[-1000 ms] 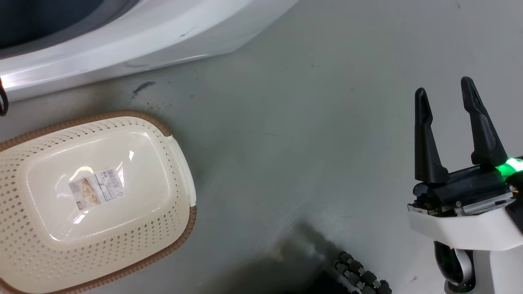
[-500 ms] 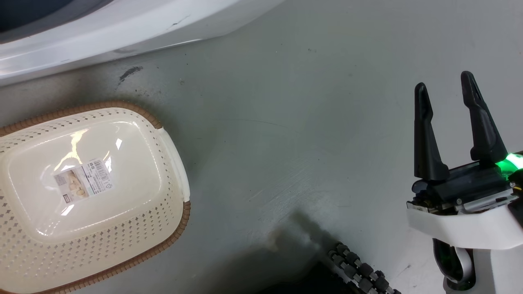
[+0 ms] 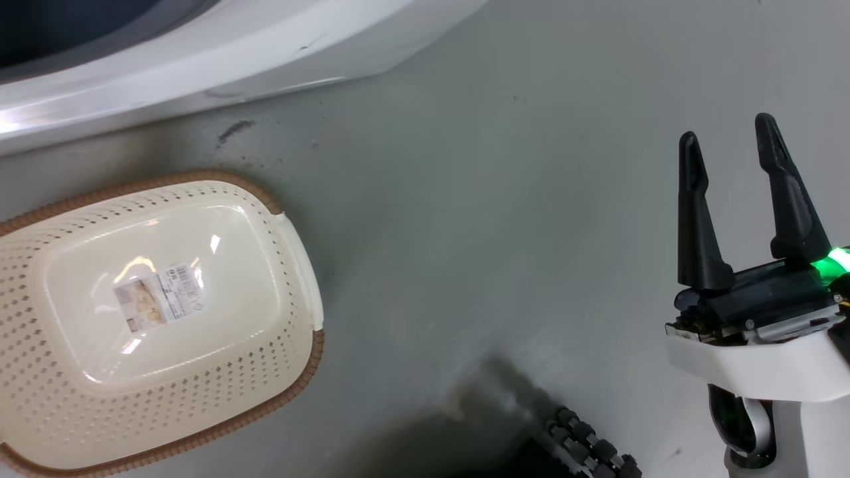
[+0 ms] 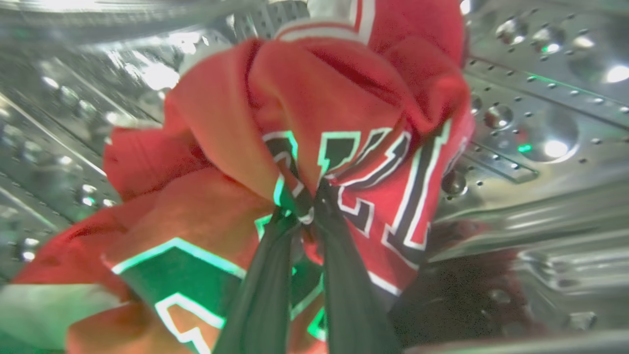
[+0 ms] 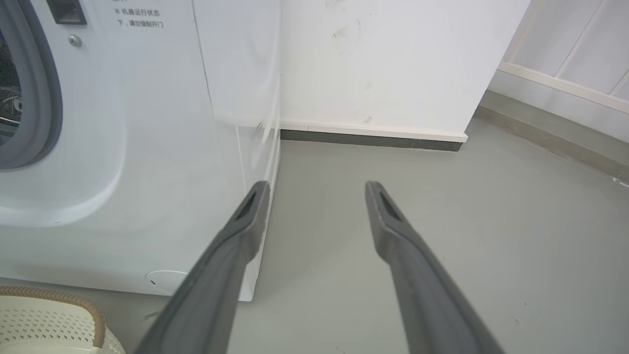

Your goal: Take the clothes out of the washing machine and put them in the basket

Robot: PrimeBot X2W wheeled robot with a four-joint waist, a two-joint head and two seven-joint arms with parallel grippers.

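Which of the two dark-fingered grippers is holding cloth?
The left gripper: it pinches the red lettered jersey inside the perforated steel drum, while the right gripper is open above the grey floor.

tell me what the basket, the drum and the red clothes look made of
Basket: likely moulded plastic, cream and glossy, judging by the punched holes and the glare on its floor. Its brown rim has a woven look. Drum: seemingly polished steel, mirror-bright and perforated. Clothes: soft, probably synthetic fabric, matte red, bunched in folds.
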